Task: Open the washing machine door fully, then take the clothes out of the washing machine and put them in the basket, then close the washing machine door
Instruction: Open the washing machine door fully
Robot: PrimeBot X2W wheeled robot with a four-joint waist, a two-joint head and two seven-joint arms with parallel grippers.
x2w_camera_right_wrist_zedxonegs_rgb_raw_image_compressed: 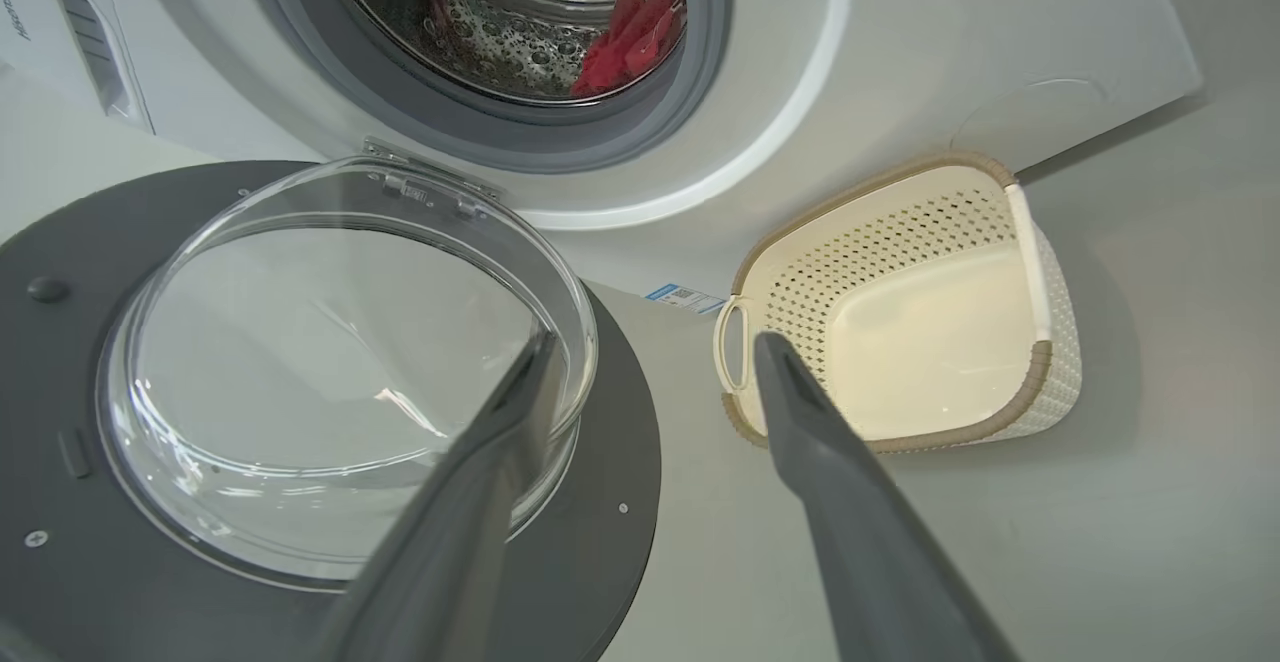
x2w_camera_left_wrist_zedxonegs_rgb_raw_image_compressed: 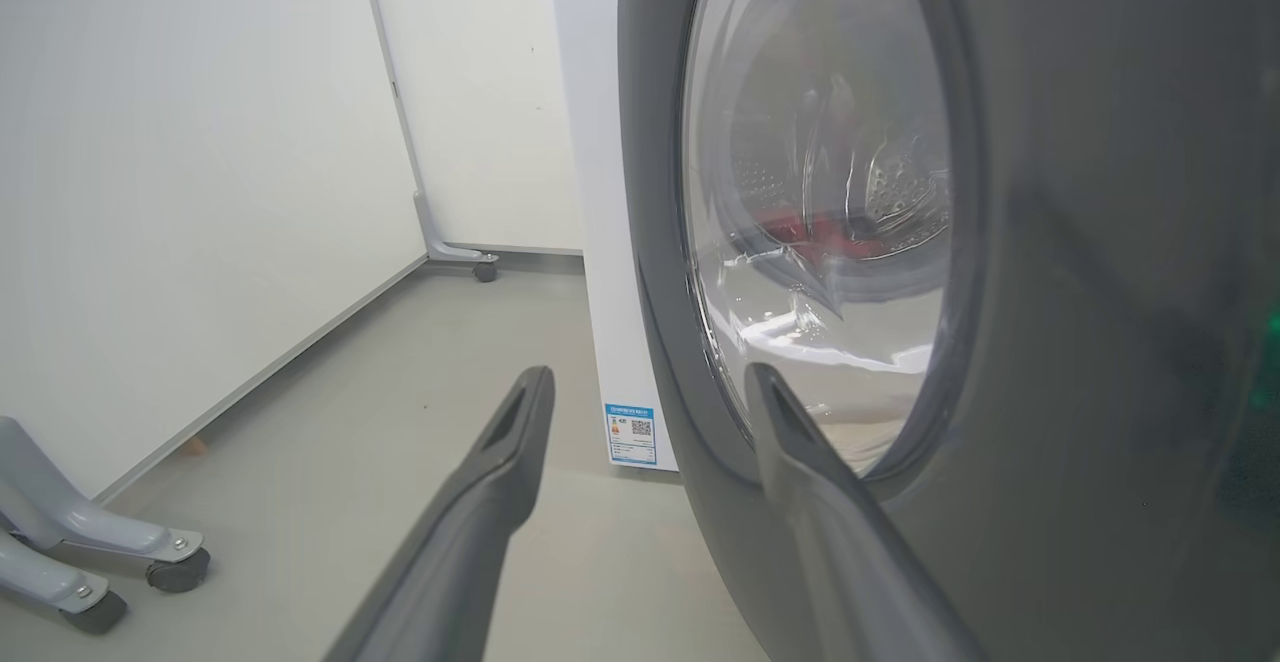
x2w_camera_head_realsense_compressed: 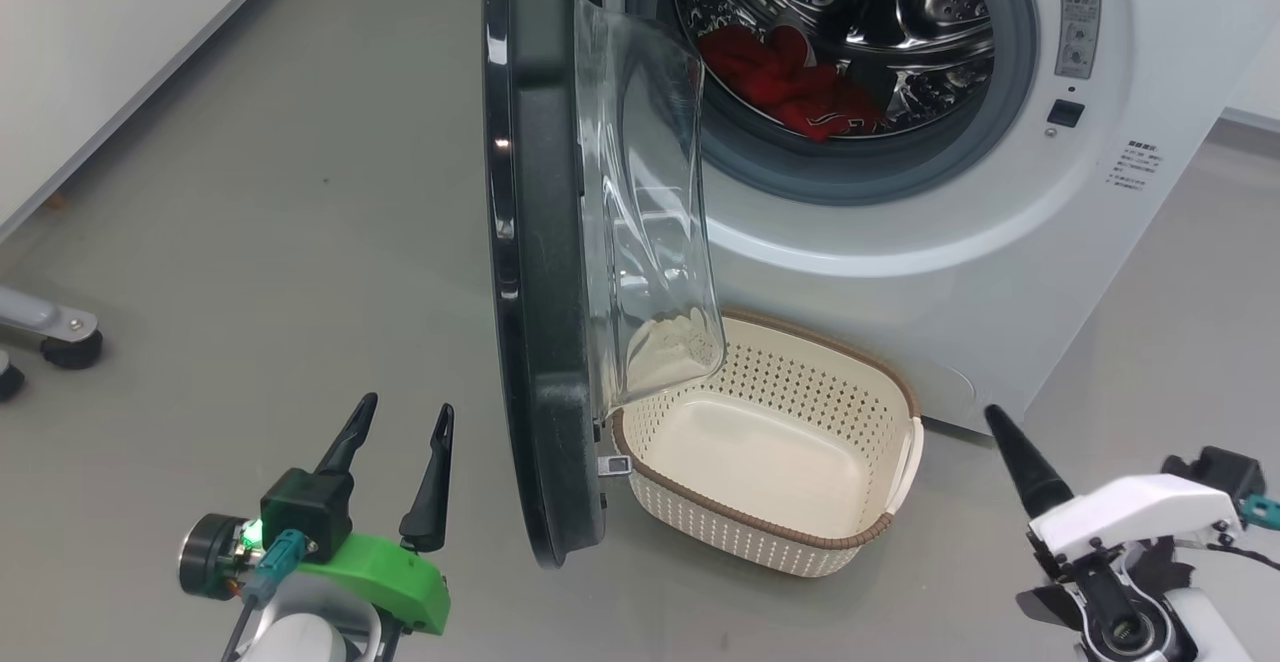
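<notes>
The washing machine (x2w_camera_head_realsense_compressed: 1000,272) stands at the back with its round black door (x2w_camera_head_realsense_compressed: 540,292) swung out edge-on, the glass bowl facing right. Red clothes (x2w_camera_head_realsense_compressed: 790,82) lie in the steel drum. The cream basket (x2w_camera_head_realsense_compressed: 760,452) sits empty on the floor below the opening, right of the door. My left gripper (x2w_camera_head_realsense_compressed: 405,410) is open, low on the door's left. Along the open left gripper (x2w_camera_left_wrist_zedxonegs_rgb_raw_image_compressed: 650,372), the door's outer face (x2w_camera_left_wrist_zedxonegs_rgb_raw_image_compressed: 1100,242) is close on the right. My right gripper (x2w_camera_right_wrist_zedxonegs_rgb_raw_image_compressed: 655,342) is open to the right of the basket (x2w_camera_right_wrist_zedxonegs_rgb_raw_image_compressed: 930,342); one finger (x2w_camera_head_realsense_compressed: 1025,467) shows at lower right.
Grey floor spreads left of the door. A white wall panel (x2w_camera_head_realsense_compressed: 100,62) runs along the far left, with grey caster feet (x2w_camera_head_realsense_compressed: 60,337) of a stand before it. The same feet (x2w_camera_left_wrist_zedxonegs_rgb_raw_image_compressed: 150,562) show low left in the left wrist view, and a blue label (x2w_camera_left_wrist_zedxonegs_rgb_raw_image_compressed: 632,434) marks the machine's side.
</notes>
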